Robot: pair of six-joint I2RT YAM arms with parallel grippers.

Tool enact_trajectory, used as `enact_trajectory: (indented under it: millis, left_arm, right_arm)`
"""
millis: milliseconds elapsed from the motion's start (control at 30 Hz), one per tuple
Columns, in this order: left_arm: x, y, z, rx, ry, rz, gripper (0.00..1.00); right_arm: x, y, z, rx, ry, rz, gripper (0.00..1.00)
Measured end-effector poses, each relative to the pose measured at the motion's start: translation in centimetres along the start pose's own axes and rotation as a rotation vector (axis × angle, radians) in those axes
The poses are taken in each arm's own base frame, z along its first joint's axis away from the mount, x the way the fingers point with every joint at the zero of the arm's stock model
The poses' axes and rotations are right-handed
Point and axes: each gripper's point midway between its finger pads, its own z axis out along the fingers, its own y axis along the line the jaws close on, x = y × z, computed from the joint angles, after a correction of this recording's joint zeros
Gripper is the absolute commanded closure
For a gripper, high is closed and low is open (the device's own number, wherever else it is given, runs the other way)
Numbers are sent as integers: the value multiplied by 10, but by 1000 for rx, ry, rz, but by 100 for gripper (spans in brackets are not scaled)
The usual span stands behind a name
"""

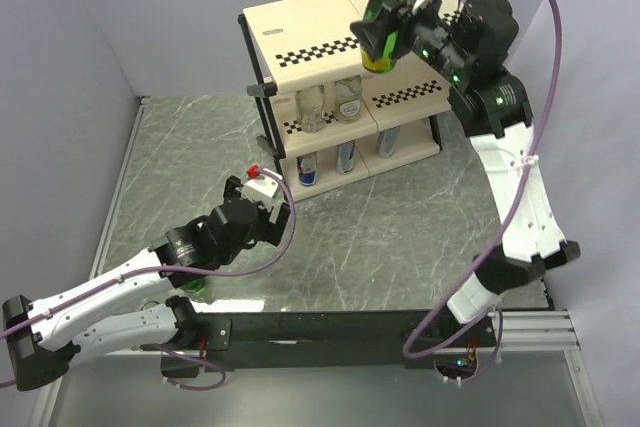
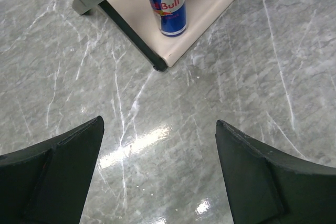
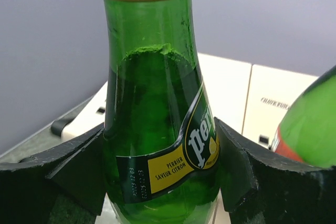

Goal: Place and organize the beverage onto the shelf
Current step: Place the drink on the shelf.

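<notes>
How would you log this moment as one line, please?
right gripper: shut on green bottle, near top of shelf | left gripper: open, empty, over table

Green yellow-labelled bottle (image 3: 152, 103), cream shelf (image 1: 300, 22) with black-and-white checkered strips (image 1: 318, 49), grey-veined marble table (image 1: 400, 237)

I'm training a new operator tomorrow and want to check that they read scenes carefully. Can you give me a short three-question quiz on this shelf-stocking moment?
1. True or false: the right gripper is shut on a green bottle.
2. Which tier of the shelf holds the three cans? A top; B middle; C bottom.
3. Fill in: the left gripper hangs over the table with its jaws ____ and nothing between them.

Key: 1 true; 2 C; 3 open.
</notes>
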Motion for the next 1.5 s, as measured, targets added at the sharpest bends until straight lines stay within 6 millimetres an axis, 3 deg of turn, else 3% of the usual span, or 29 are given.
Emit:
enact_trajectory:
  millis: [167, 500, 700, 1133, 1233, 1367, 1500]
  left_arm:
    - [7, 5, 1, -24, 9, 7, 7]
    - [9, 9, 0, -48, 8, 9, 7]
    - [11, 10, 2, -53, 15, 13, 6]
    - [12, 10, 2, -54, 20, 16, 7]
    - [12, 10, 2, -54, 20, 16, 7]
    - [12, 10, 2, -54, 20, 16, 7]
    - [12, 10, 2, -54, 21, 16, 7]
  right_arm:
    - [-7, -17, 27, 50, -28, -5, 100]
    - [24, -46, 72, 138, 2, -5, 100]
    - [39, -55, 83, 164, 23, -5, 100]
    - [40, -72, 98, 205, -17, -31, 100]
    - [38, -75, 98, 213, -29, -36, 93]
    - [35, -77, 98, 216, -41, -38, 70]
    - [35, -77, 98, 215, -43, -36, 64]
